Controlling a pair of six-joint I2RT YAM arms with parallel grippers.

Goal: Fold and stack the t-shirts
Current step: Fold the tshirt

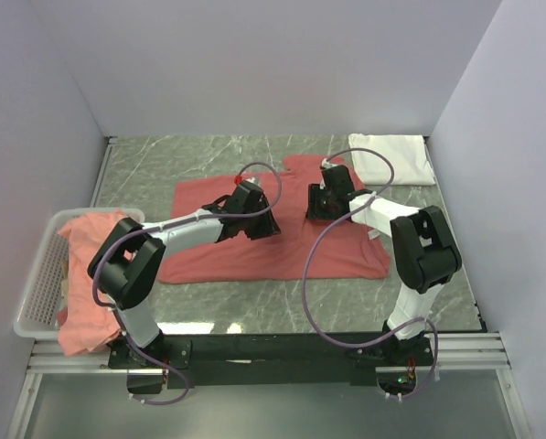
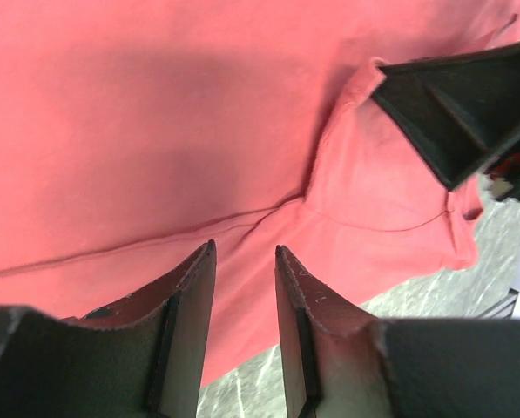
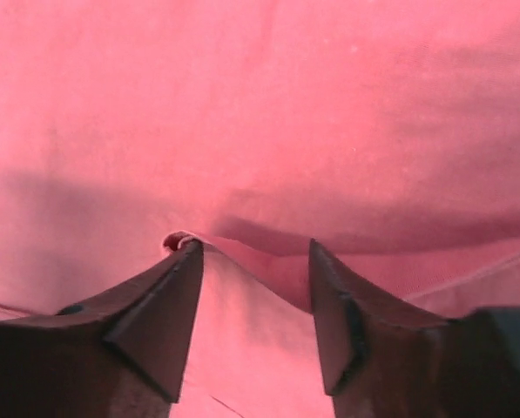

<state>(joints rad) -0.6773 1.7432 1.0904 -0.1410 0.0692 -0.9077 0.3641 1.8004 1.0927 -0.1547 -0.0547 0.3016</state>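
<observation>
A coral-red t-shirt [image 1: 282,249] lies spread on the marble table, and both grippers are low over its back half. My left gripper [image 1: 259,219] [image 2: 245,252] is open just above the cloth [image 2: 155,131], nothing between its fingers; a sleeve seam runs ahead of the tips. My right gripper [image 1: 320,203] [image 3: 253,248] is open too, with a raised ridge of the same shirt [image 3: 242,313] standing between its fingers and a small curl of fabric at the left fingertip [image 3: 185,261]. A folded white t-shirt [image 1: 393,157] rests at the back right. More coral t-shirts [image 1: 88,240] are heaped at the left.
A white mesh basket [image 1: 35,283] sits at the left table edge under the coral heap, which spills over its near rim. White walls close in the back and both sides. The right gripper's dark finger [image 2: 455,104] shows at the upper right of the left wrist view.
</observation>
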